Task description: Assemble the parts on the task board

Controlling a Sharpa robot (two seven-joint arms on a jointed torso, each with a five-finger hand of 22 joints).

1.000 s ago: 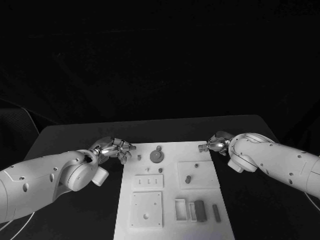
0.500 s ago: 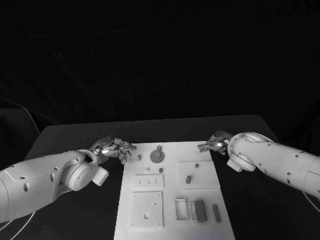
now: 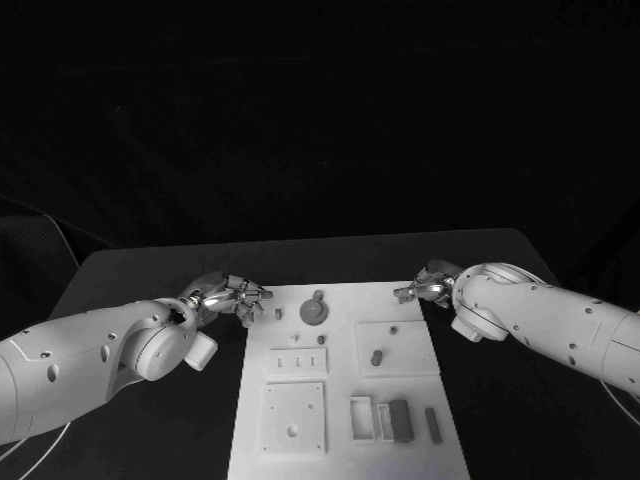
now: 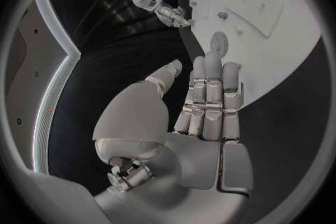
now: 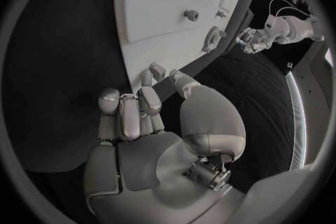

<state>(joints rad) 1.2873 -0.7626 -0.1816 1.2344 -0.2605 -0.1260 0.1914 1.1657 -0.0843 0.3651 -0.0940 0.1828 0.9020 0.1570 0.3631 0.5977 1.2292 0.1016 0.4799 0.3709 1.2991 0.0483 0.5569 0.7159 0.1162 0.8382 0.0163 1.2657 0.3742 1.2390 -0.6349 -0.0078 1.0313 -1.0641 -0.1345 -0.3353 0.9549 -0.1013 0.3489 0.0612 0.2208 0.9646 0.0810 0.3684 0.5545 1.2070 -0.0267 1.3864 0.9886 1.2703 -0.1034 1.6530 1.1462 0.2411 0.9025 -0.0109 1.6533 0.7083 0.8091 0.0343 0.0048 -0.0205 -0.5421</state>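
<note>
The white task board (image 3: 346, 400) lies in the middle of the black table. A round gear-like part (image 3: 314, 312) stands near its far end, and a small peg (image 3: 378, 355) sits in a square plate. Two dark blocks (image 3: 398, 420) lie near the board's front right. My left hand (image 3: 237, 298) hovers at the board's far left corner with its fingers (image 4: 210, 95) stretched out, holding nothing. My right hand (image 3: 424, 290) is at the far right corner, and its fingers (image 5: 129, 112) are slightly bent and empty. The gear (image 4: 217, 42) (image 5: 212, 38) lies between both hands.
Raised white plates (image 3: 297, 362) with slots and holes occupy the board's left half. An open white tray (image 3: 361, 420) stands beside the dark blocks. Black table surface (image 3: 147, 270) runs along both sides of the board and behind it.
My right arm has edged slightly toward the board's far right corner. The left hand and the parts have not moved.
</note>
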